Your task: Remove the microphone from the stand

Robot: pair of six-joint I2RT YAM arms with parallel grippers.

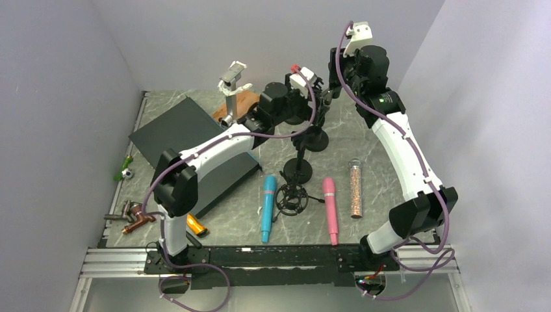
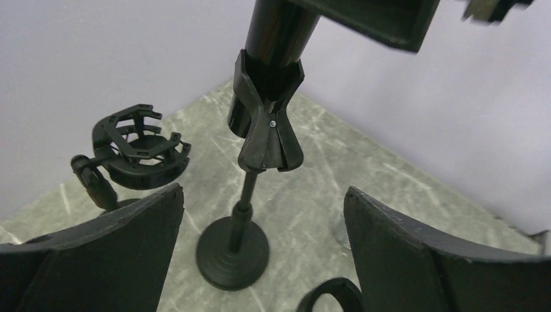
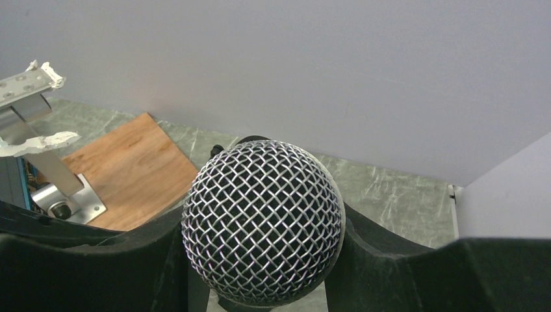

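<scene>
A black microphone with a silver mesh head (image 3: 260, 195) sits in the black clip (image 2: 266, 123) of a small round-based stand (image 2: 232, 253), which also shows in the top view (image 1: 316, 138). In the left wrist view its dark body (image 2: 279, 26) is still seated in the clip. My right gripper (image 3: 263, 231) is shut on the mesh head, one finger (image 3: 390, 260) on each side; it also shows in the top view (image 1: 333, 96). My left gripper (image 2: 263, 195) is open and empty, held short of the stand; it also shows in the top view (image 1: 305, 81).
A second stand with a shock mount (image 2: 140, 146) stands beside it. Nearer lie a blue microphone (image 1: 268, 208), a loose shock mount (image 1: 292, 198), a pink microphone (image 1: 331, 209) and a glass tube (image 1: 355, 188). A black board (image 1: 175, 130), wooden board (image 1: 240, 103) and tools (image 1: 133, 218) are left.
</scene>
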